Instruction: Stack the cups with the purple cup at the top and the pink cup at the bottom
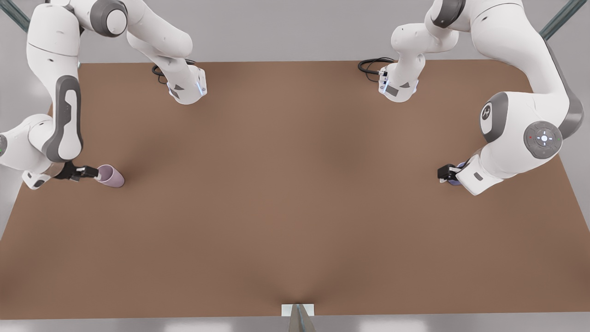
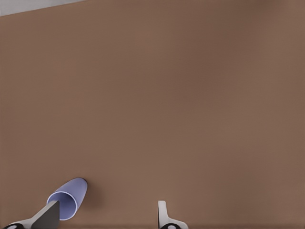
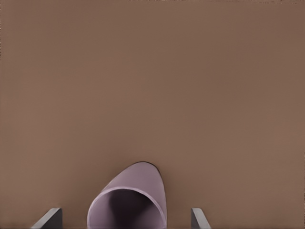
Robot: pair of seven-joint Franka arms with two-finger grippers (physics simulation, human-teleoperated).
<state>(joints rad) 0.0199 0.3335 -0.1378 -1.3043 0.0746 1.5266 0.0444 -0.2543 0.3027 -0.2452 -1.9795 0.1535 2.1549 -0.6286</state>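
The pink cup [image 1: 111, 176] stands upright on the brown table at the front view's left, its dark mouth facing up. In the right wrist view the pink cup [image 3: 131, 200] sits between the open fingers of the right gripper [image 3: 125, 221], untouched. The purple cup [image 1: 460, 165] is at the front view's right, mostly hidden under my left gripper [image 1: 445, 174]. In the left wrist view the purple cup [image 2: 69, 197] stands upright beside one finger [image 2: 46, 215] of the open left gripper [image 2: 105, 217], off to one side of the gap.
The brown table [image 1: 286, 184] stretches wide between the two cups. Both arm bases with black cables [image 1: 374, 65] stand at its far edge. A small white bracket [image 1: 297, 310] sits at the near edge.
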